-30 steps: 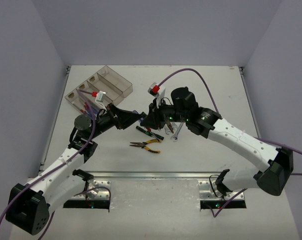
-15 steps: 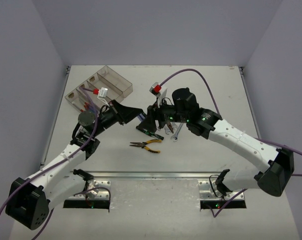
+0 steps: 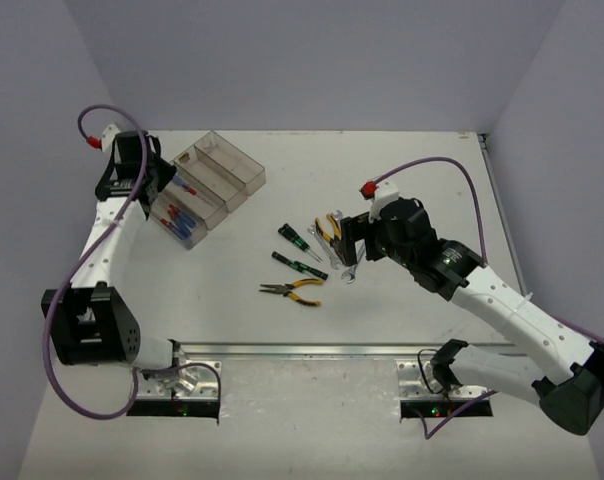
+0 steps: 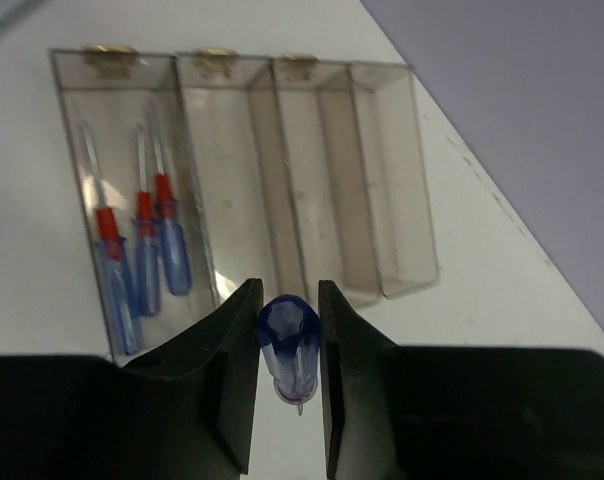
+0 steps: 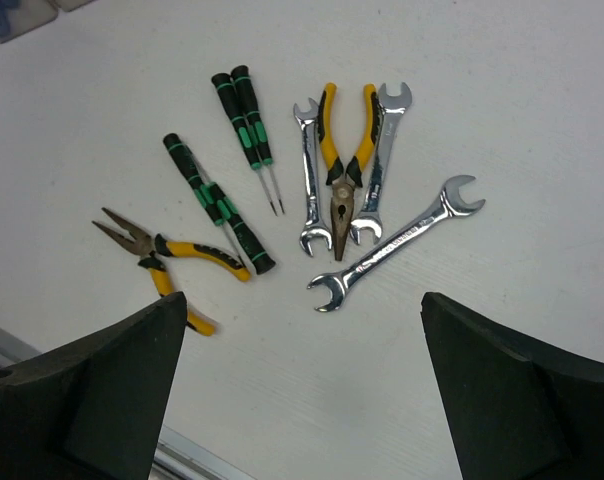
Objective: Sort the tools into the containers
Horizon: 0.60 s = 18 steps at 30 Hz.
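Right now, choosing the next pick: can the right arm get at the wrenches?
Probably yes: its open pincer hangs above the wrenches, nothing covering them; pliers lie between two.

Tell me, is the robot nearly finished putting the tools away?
Not nearly. Done: three red-and-blue screwdrivers lie in one end bin of the containers. In hand: the left gripper holds a blue screwdriver near the bins. Left: the green-black screwdrivers, two pliers and three wrenches lie on the table under the open right gripper, and three bins are empty.
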{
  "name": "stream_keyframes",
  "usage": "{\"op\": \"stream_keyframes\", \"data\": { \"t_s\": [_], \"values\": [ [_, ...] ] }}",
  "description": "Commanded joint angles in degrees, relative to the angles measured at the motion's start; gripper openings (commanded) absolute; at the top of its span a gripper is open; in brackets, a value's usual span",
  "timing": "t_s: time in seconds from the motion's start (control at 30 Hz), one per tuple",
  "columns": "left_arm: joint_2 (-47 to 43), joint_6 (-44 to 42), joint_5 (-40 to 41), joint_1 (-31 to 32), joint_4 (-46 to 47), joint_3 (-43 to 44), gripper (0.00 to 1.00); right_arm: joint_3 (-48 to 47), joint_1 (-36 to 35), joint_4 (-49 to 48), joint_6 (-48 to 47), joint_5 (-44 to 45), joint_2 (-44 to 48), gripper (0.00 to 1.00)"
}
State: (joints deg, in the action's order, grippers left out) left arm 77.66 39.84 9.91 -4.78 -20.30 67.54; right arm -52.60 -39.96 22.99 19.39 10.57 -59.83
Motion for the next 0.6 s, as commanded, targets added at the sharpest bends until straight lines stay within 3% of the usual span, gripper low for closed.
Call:
{"op": "stream_keyframes", "data": {
  "t_s": [0.0,0.2,0.3,0.53,0.57],
  "values": [
    [10.51,-3.44,16.46,-3.98,-10.71,12.24,0.00,2.43,-0.03,-0.51,-1.02,6.81,0.48,0.99],
    [24.44,-2.65,21.07,-6.67,-16.08,20.93,0.00,2.64,-0.03,-0.58,-1.11,5.77,0.29,0.99],
    [28.32,-2.66,19.12,-7.31,-15.07,21.21,0.00,3.10,-0.03,-0.91,-0.94,5.44,1.09,0.99],
    [25.89,-2.13,17.24,-7.34,-11.27,17.19,0.00,3.73,-0.03,-1.64,-0.76,3.22,-0.29,0.99],
    [26.01,-2.13,17.04,-7.34,-11.32,17.25,0.06,3.74,0.03,-1.77,-0.76,3.09,-0.49,0.99]
  ]
}}
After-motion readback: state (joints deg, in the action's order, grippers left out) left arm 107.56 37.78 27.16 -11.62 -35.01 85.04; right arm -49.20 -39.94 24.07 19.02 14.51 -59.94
